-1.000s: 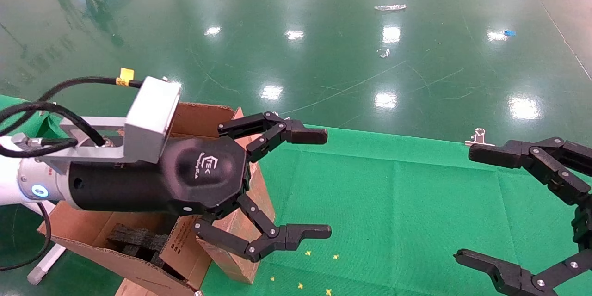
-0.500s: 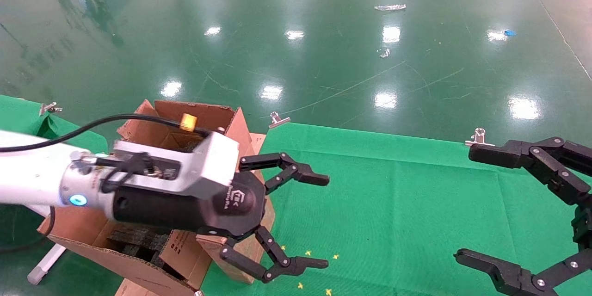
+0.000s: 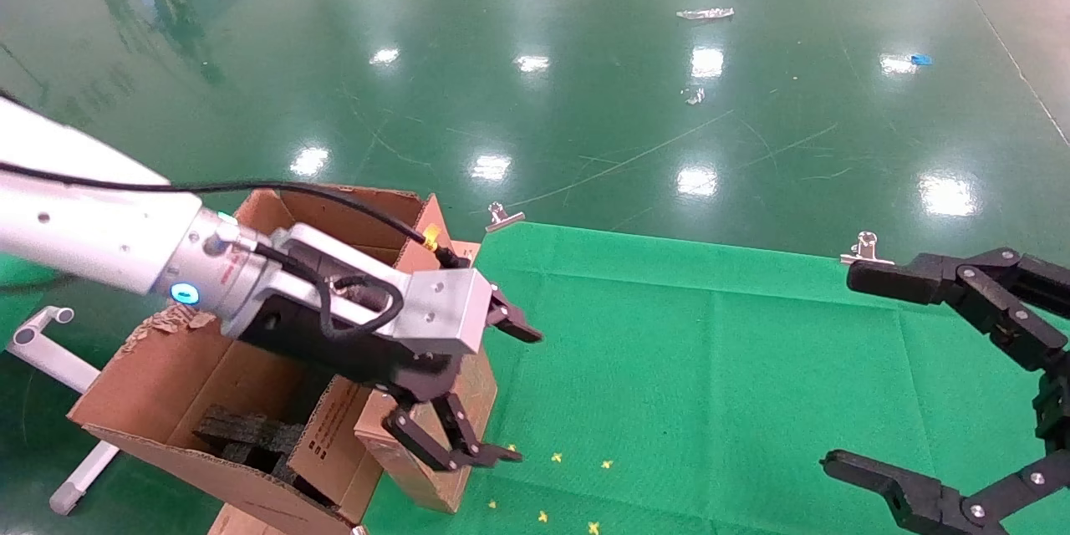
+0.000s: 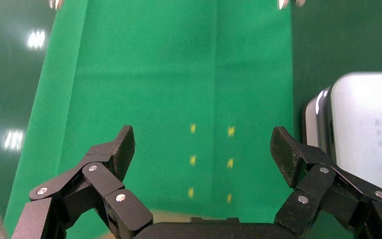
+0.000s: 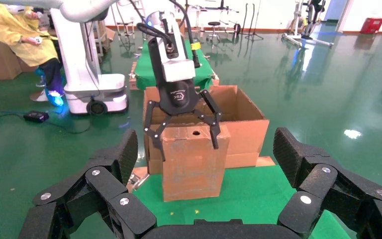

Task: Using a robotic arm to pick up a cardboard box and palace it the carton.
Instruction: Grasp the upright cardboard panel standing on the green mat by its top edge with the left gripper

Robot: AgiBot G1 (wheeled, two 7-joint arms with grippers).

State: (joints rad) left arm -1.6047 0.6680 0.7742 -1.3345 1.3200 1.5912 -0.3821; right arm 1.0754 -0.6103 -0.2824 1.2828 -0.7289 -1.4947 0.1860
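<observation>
Left end effector (image 3: 489, 389) spread wide, above the cardboard box (image 5: 191, 162) (upright); right end effector (image 3: 844, 368) open, idle.

the large brown corrugated carton with open flaps (image 3: 167, 384) bears small black printed lines on one inner flap, too small to read. the black body of the left gripper (image 5: 181, 127) carries a pale logo mark in the right wrist view, its letters illegible.

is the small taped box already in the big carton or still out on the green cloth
Out. The cardboard box stands upright on the green cloth, beside the carton. The left claw hovers over its top, fingers open. The right claw hangs apart.
</observation>
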